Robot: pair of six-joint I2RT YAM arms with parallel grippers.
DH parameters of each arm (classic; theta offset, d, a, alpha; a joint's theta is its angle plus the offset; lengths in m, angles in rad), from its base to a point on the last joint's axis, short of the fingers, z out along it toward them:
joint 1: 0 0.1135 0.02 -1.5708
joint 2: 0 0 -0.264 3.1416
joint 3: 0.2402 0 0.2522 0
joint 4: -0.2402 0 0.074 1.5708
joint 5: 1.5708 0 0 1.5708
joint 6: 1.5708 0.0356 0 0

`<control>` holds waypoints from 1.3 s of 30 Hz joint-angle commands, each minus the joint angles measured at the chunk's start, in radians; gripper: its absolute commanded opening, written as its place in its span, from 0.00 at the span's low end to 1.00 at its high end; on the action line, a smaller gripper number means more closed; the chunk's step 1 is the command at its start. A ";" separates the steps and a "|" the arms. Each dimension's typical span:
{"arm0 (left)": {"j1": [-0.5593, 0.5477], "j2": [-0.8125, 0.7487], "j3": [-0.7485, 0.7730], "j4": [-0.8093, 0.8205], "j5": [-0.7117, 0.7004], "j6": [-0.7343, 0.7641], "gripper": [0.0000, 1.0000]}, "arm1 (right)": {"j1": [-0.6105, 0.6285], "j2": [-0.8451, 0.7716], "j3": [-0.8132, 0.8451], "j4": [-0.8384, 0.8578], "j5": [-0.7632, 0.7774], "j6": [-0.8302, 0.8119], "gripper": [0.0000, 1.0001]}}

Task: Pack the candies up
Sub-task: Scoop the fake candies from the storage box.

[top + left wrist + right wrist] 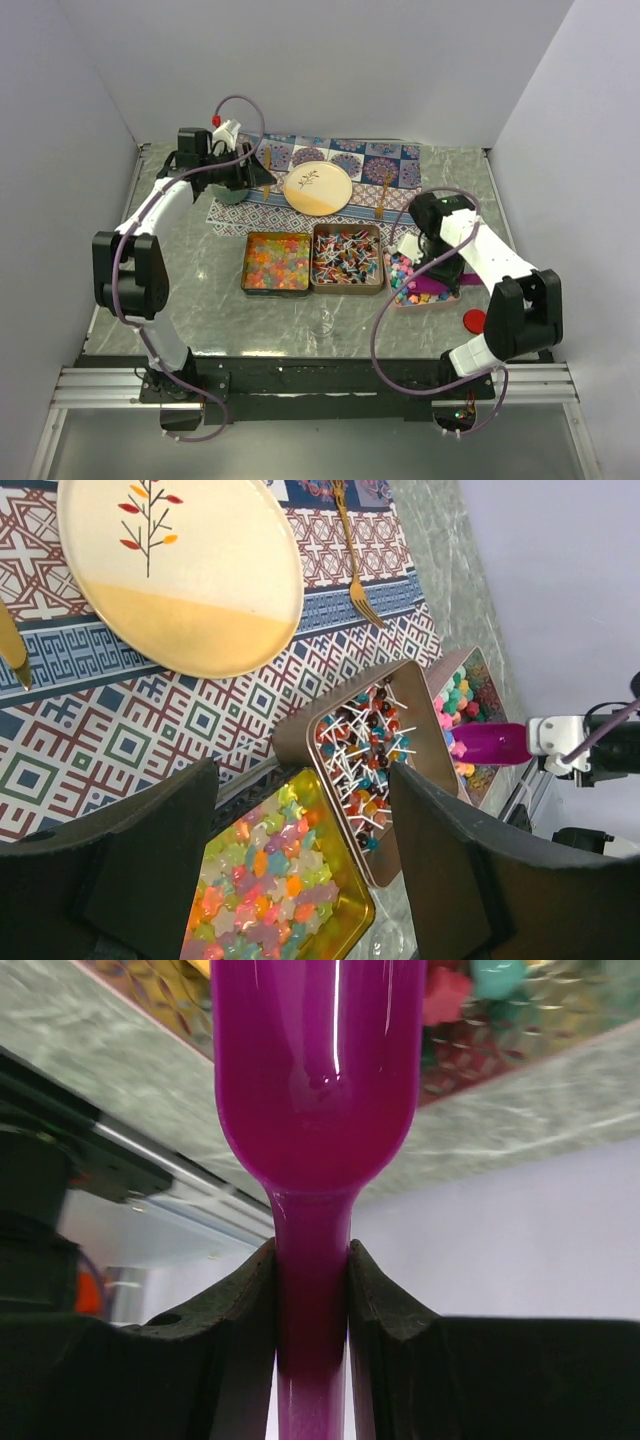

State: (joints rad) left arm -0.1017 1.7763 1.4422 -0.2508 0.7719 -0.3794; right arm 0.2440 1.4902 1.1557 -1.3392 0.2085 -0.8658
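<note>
Candies (347, 256) sit in three trays (346, 291) across mid-table. My right gripper (312, 1290) pinches the purple scoop (312, 1080) by its handle over the tray at 3 o'clock. My left gripper (300, 790), jaws spread, hangs at 11 o'clock above the placemat (370, 155).

No legible text, labels, brands, numbers. Plate (317, 188) carries only leafy branch drawing.
</note>
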 commanded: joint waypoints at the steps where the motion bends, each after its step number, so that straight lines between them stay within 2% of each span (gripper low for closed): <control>1: -0.003 0.017 0.040 0.024 0.026 -0.012 0.75 | 0.006 0.022 -0.059 -0.020 -0.073 0.173 0.00; 7: -0.003 0.037 0.049 0.038 0.023 -0.029 0.75 | 0.006 0.038 -0.123 0.026 -0.057 0.264 0.00; 12: -0.010 0.054 0.061 0.044 0.017 -0.035 0.75 | -0.009 0.076 -0.082 0.051 -0.070 0.310 0.00; 19: -0.044 0.063 0.070 0.041 0.013 -0.026 0.75 | -0.011 0.232 0.168 0.038 -0.064 0.312 0.00; 21: -0.049 0.063 0.066 0.041 0.012 -0.024 0.75 | -0.005 0.266 0.188 0.038 -0.072 0.306 0.00; 28: -0.052 0.051 0.057 0.019 0.000 0.007 0.75 | 0.020 0.254 0.079 0.106 -0.115 0.297 0.00; 39: -0.052 0.032 0.099 -0.077 -0.045 0.140 0.75 | -0.012 0.199 -0.066 0.402 -0.245 0.240 0.00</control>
State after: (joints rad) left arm -0.1524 1.8366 1.4860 -0.2871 0.7528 -0.3264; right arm 0.2459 1.7325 1.1400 -1.1240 0.0643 -0.5819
